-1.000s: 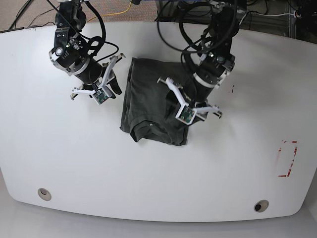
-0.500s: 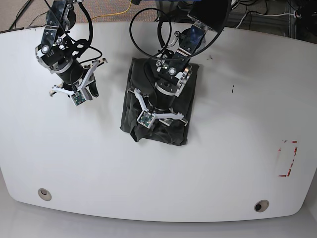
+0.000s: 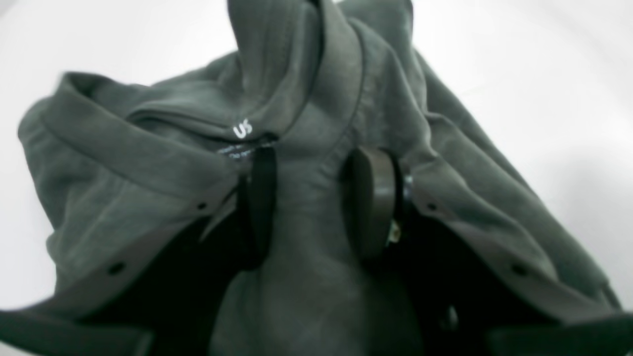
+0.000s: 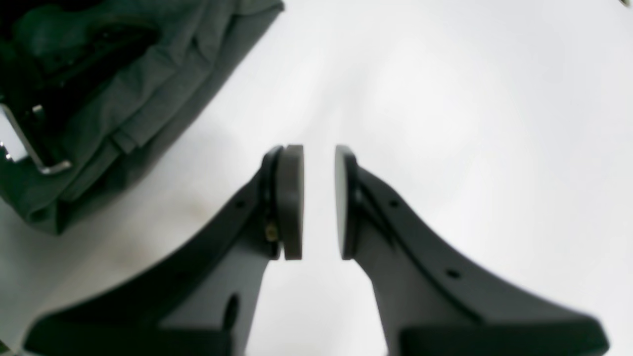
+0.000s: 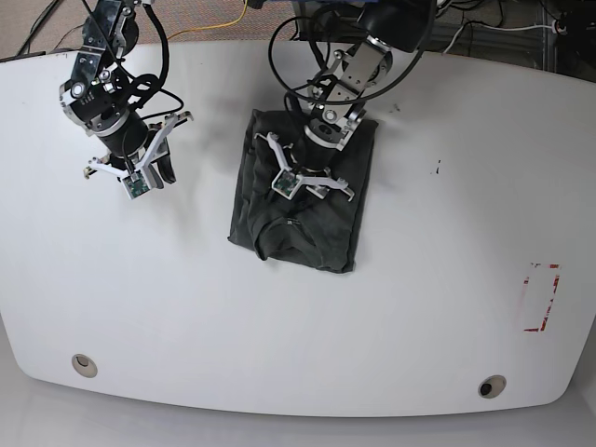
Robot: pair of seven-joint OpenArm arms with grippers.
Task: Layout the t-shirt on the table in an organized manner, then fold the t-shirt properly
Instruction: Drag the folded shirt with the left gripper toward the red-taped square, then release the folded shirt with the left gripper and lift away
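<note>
Currently left gripper (image 3: pixel 311 202) pinches a ridge of the folded t-shirt (image 5: pixel 303 191) near its collar, right gripper (image 4: pixel 316 202) slightly parted, empty over the table (image 5: pixel 186 307).

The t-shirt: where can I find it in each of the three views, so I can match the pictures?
Base view: the t-shirt lies folded near the table's centre, under the left gripper.
Left wrist view: it fills most of the picture, bunched between the fingers.
Right wrist view: only an edge in the upper left corner.
Shared landmark: the collar label, visible in the left wrist view and as a small light mark in the base view; otherwise the white table.
</note>
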